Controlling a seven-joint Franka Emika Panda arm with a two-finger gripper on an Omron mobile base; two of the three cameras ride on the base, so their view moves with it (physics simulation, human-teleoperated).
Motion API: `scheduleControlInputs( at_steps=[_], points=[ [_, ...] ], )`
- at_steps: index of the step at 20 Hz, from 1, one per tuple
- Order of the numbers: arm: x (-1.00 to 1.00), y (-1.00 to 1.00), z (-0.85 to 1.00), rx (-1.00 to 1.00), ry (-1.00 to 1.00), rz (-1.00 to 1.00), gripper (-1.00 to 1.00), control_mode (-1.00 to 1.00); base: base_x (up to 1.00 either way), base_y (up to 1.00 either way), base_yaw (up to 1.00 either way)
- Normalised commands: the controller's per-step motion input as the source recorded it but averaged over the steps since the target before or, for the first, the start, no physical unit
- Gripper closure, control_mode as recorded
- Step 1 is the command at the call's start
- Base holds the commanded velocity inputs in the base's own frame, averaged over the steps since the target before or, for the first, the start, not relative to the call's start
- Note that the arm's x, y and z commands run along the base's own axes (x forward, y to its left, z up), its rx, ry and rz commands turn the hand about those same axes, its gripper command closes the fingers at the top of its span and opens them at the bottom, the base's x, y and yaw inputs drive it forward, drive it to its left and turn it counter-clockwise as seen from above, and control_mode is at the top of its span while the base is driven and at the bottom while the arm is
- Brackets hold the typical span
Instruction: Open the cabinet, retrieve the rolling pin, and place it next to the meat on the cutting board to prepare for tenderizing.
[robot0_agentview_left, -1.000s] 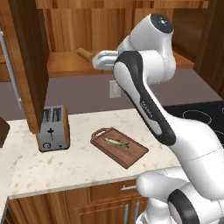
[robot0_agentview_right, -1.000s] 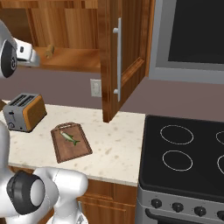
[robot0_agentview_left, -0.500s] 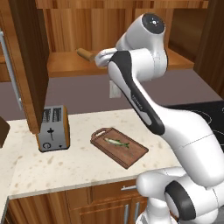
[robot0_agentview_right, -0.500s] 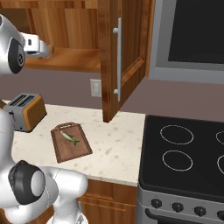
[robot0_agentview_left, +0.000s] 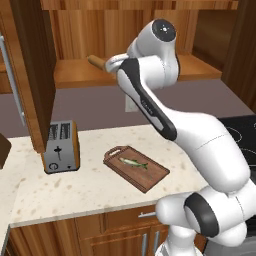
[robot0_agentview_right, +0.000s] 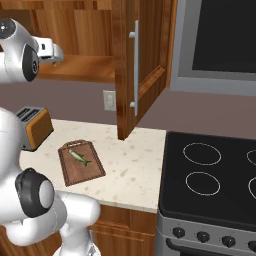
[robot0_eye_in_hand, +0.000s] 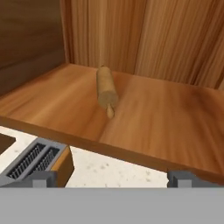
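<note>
The cabinet (robot0_agentview_left: 35, 65) stands open, both doors swung out; its right door (robot0_agentview_right: 150, 60) carries a long silver handle. On the light shelf (robot0_eye_in_hand: 166, 127) lies the rolling pin (robot0_eye_in_hand: 106, 89), one handle end pointing at the hand; it also shows at the shelf's left (robot0_agentview_left: 96, 62). My gripper (robot0_eye_in_hand: 113, 179) is open and empty, level with the shelf's front edge, a short way from the pin. The hand (robot0_agentview_left: 112, 64) sits just right of the pin. Below, the cutting board (robot0_agentview_left: 137, 169) holds the meat (robot0_agentview_left: 134, 162), a small fish (robot0_agentview_right: 80, 157).
A silver-and-wood toaster (robot0_agentview_left: 61, 146) stands on the speckled counter (robot0_agentview_left: 90, 192) left of the board, below and to the left of the hand (robot0_eye_in_hand: 35, 162). A black stove (robot0_agentview_right: 215, 185) is at the right, with a microwave (robot0_agentview_right: 220, 40) above it. The open left door overhangs the toaster.
The arm has lifted and reached toward the shelf, and the hand is closer to the rolling pin. Pin, board and fish have not moved.
</note>
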Motion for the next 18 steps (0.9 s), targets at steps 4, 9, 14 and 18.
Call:
scheduleControlInputs(
  at_steps=[4, 9, 14, 18],
  points=[
    [0.42, 0.16, 0.0, -0.02, 0.0, 0.0, -1.0, -1.0, 0.0, 0.0, 0.0],
    [0.41, 0.2, 0.0, -0.02, 0.0, 0.0, -1.0, -1.0, 0.0, 0.0, 0.0],
    [0.33, 0.15, 0.0, -0.02, 0.0, 0.0, -1.0, -1.0, 0.0, 0.0, 0.0],
    [0.28, 0.0, 0.0, -0.01, 0.0, 0.0, -1.0, -1.0, 0.0, 0.0, 0.0]
  ],
)
